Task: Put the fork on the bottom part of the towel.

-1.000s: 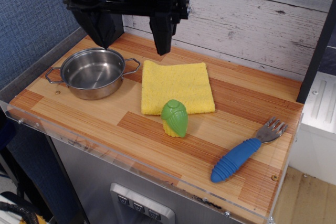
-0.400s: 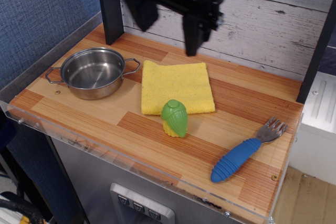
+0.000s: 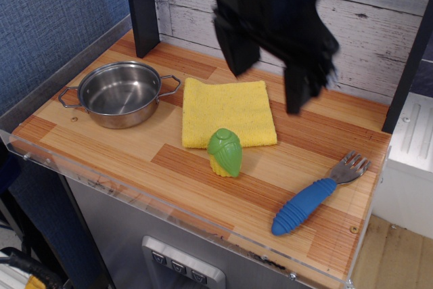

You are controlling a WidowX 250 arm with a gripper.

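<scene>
The fork [image 3: 317,195] lies flat at the front right of the wooden table, blue ribbed handle toward the front edge, silver tines toward the back right. The yellow towel [image 3: 227,112] lies flat in the middle of the table. My black gripper [image 3: 266,89] hangs in the air above the towel's far right corner, well above the table. Its two fingers are spread wide apart, open and empty. One finger [image 3: 295,89] is over bare wood right of the towel, far behind the fork.
A steel pot [image 3: 120,93] with two handles stands at the left. A small green-and-yellow plastic toy [image 3: 225,152] stands at the towel's front edge. A dark post [image 3: 141,8] rises at the back left. A clear lip [image 3: 169,209] runs along the table's front edge.
My gripper has moved steadily to the right, from above the pot's far side to above the towel's far right corner, and a little lower. Nothing on the table has moved.
</scene>
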